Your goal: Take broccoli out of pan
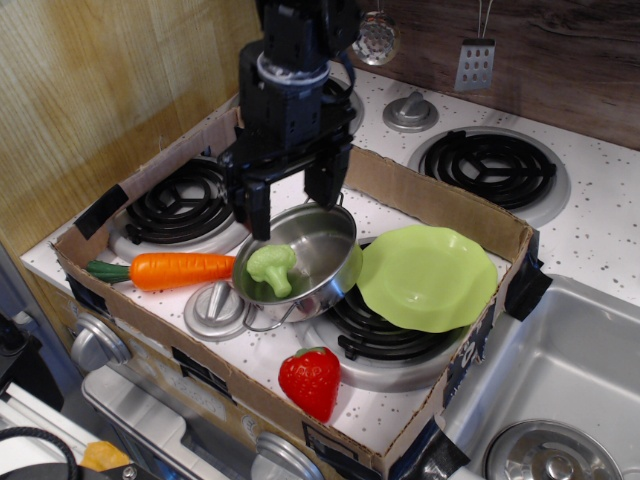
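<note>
Care matters: our wide-open, empty black end effector [288,208] should straddle the small pale-green plastic broccoli [271,267], clearing the tilted shiny steel pan [318,245] rim.

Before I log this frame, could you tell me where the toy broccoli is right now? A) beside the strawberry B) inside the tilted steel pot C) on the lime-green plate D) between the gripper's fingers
B: the broccoli lies inside the tilted steel pot, with the open gripper above the pot, apart from the broccoli.

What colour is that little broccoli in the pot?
Pale green broccoli, clearest in this overhead view.
</note>
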`<state>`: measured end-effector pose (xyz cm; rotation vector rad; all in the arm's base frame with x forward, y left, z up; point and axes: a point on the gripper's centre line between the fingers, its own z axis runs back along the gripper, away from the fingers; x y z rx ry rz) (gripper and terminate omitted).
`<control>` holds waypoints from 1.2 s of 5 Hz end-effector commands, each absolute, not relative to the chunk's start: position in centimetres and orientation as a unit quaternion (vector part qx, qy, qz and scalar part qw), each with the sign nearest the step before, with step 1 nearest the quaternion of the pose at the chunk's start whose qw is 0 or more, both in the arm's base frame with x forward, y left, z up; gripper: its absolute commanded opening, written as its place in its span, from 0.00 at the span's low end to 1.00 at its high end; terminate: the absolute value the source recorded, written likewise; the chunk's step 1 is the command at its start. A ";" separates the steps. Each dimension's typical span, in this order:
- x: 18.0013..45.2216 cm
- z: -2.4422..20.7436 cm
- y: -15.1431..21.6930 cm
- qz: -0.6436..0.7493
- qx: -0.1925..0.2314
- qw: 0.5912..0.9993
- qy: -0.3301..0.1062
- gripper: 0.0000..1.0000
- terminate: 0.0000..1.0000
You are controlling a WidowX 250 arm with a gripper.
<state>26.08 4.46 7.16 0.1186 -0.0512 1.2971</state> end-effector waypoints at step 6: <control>26.4 3.0 4.3 0.708 0.042 0.702 -0.069 1.00 0.00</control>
